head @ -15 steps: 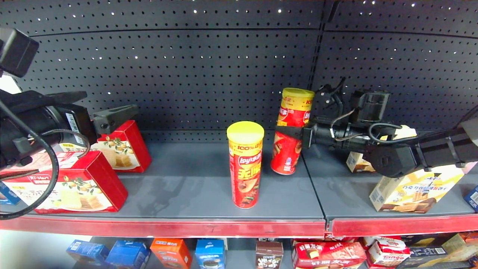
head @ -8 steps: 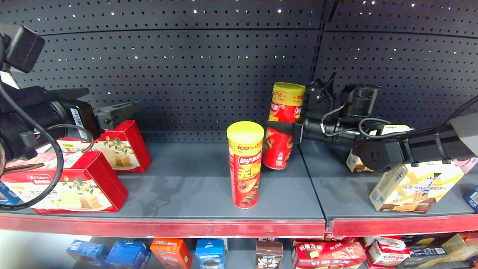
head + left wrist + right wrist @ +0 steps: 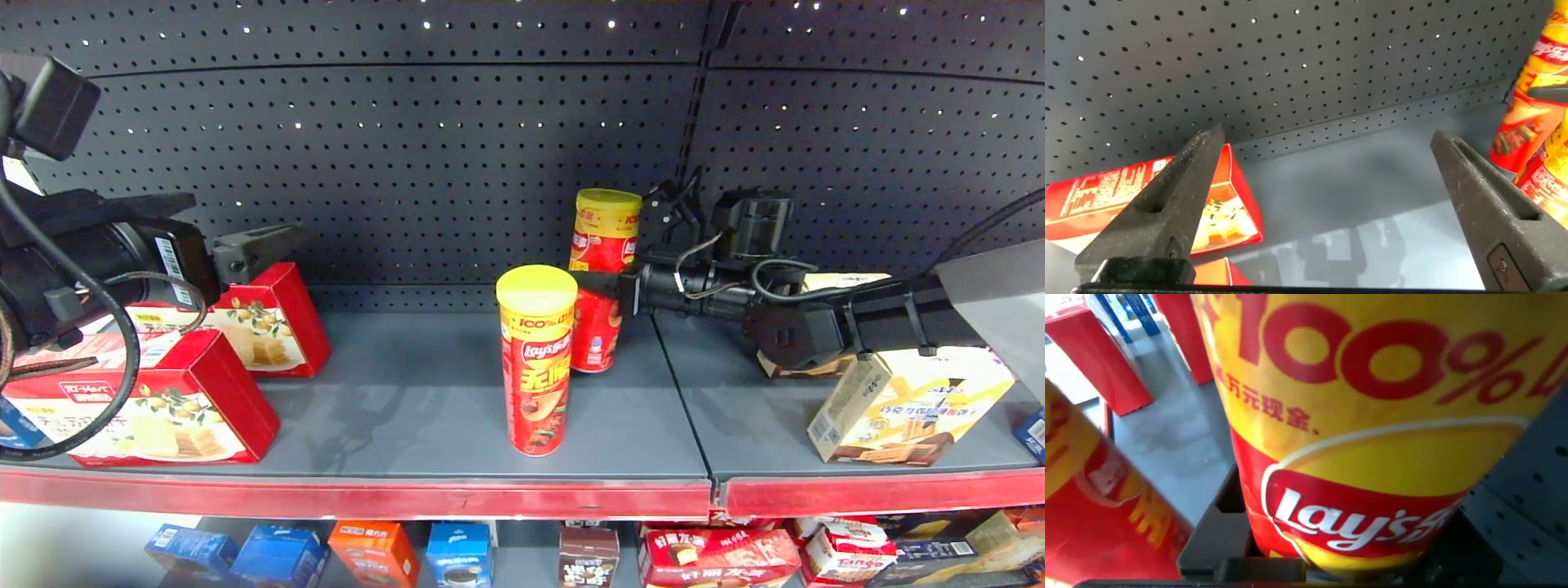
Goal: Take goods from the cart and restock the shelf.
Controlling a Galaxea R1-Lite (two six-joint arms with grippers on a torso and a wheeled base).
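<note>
Canister (image 3: pixel 604 233) in right hand (image 3: pixel 594 282) is close behind, perhaps touching, front canister (image 3: pixel 536 359).

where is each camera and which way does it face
Head view: on the head, facing forward and down at the shelf; both arms show.
Left wrist view: on the left wrist, facing the pegboard and a red box; open left claw shows.
Right wrist view: on the right wrist, close against the held can; right claw grips it.
Shared: head and right wrist views show the held can.
</note>
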